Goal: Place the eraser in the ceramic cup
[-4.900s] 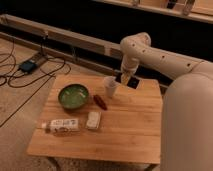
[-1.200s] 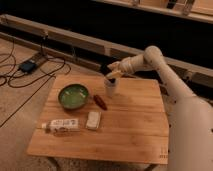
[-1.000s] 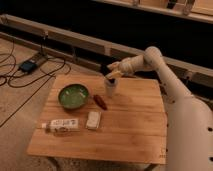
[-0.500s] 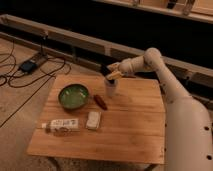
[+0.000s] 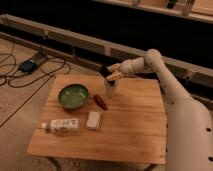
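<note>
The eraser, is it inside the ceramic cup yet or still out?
Partly inside. The eraser is a dark block at the end effector, its lower end inside the mouth of the upright ceramic cup.

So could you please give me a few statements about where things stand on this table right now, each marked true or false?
1. The gripper is directly above the cup, holding the eraser. True.
2. The green bowl sits to the right of the cup. False: it sits to the cup's left.
3. The reddish-brown oblong thing lies between the bowl and the cup. True.
4. The pale block is inside the bowl. False: it lies on the table, nearer the front edge.
5. The eraser lies flat on the table. False: its lower end is inside the cup's mouth.
</note>
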### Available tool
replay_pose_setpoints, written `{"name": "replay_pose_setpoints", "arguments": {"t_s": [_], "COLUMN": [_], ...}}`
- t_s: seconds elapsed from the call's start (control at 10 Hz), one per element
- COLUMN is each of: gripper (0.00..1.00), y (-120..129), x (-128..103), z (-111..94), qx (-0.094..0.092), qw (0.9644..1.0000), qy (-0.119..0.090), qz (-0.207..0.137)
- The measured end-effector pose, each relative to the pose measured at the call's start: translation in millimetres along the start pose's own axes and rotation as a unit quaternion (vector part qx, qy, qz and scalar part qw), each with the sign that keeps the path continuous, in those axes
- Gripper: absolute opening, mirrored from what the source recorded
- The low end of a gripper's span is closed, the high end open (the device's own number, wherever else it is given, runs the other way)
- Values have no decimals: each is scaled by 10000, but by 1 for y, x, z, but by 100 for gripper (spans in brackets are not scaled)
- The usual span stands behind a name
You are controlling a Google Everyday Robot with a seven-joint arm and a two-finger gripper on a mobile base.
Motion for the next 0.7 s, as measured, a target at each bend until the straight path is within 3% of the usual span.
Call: {"name": "replay_pose_setpoints", "arguments": {"t_s": [0.7], "gripper": [80], "y": [4], "x": [6], "z": [-6], "qx": [52], "qw": [9999], "qy": [-97], "qz": [-51]}}
